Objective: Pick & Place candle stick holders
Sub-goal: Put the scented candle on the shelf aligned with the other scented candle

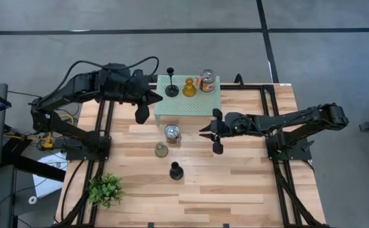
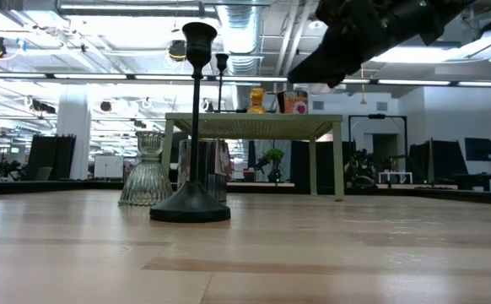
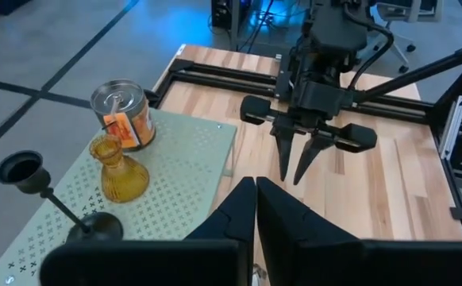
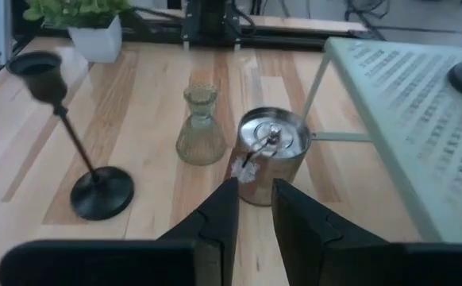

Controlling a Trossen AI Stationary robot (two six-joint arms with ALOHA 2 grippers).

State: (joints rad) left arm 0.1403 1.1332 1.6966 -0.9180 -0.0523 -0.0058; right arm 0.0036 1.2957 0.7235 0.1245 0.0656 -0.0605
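My right gripper: parted, empty, near silvery jar holder | left gripper: clenched, empty, beside rack | orange jar label: unreadable

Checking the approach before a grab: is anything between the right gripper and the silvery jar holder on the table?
Nothing visible. The right gripper, fingers slightly apart, faces the silvery jar holder directly; the grey-olive holder stands beside it, off the line.

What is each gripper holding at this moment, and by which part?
Nothing is held. The left gripper is shut on nothing beside the rack; the right gripper is open, short of the silvery jar-like holder.
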